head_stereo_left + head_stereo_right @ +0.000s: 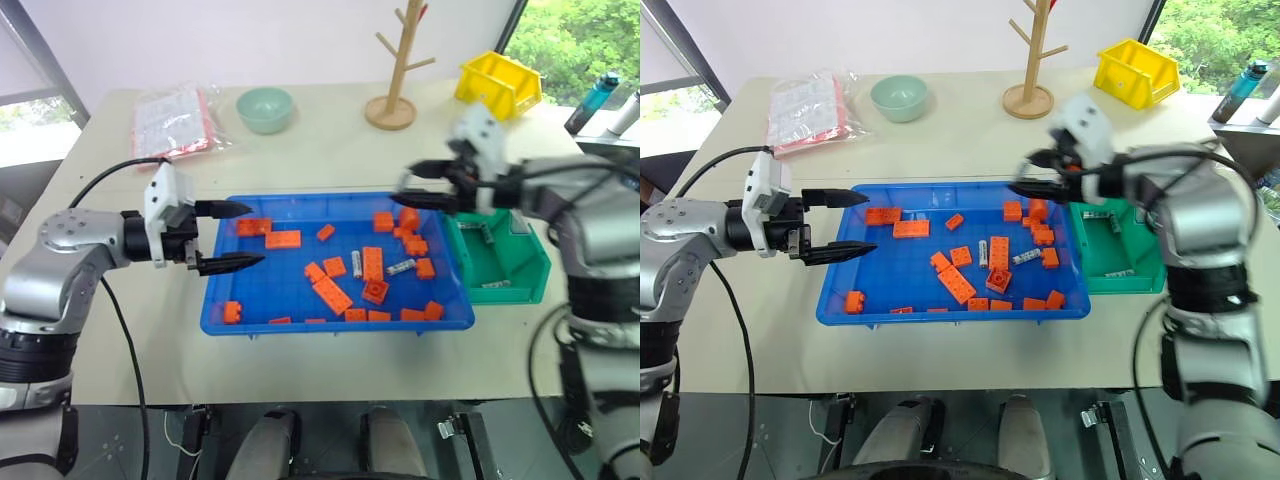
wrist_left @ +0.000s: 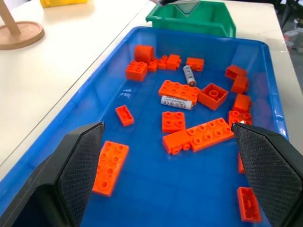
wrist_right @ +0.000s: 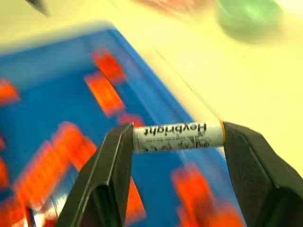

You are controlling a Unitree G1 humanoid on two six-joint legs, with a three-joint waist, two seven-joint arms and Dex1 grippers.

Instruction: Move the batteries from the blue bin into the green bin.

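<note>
Cream counter [image 1: 320, 150], head views: right claw [image 1: 428, 186] hangs over the blue bin [image 1: 215, 300] beside the green bin [image 1: 530, 280]; orange bricks [image 1: 331, 294] crowd two loose batteries [image 1: 401, 266]; left claw [image 1: 232, 236] gapes empty. Left wrist: bricks hem those cells. Right wrist: claw pinches a battery [image 3: 176, 136] endwise, a light, stiff, slippery cylinder likely to roll

The blue bin [image 1: 250, 322] is glossy moulded plastic, as are the green bin [image 1: 528, 282] and yellow bin [image 1: 500, 84]. The bricks [image 2: 199, 136] are smooth, shiny plastic with studs. The battery [image 3: 177, 136] wears a glossy printed wrap. The finger pads [image 2: 83, 163] look matt and finely textured. At twelve o'clock, the rack [image 1: 396, 70] is bare wood; the table [image 1: 320, 150] is matt.
</note>
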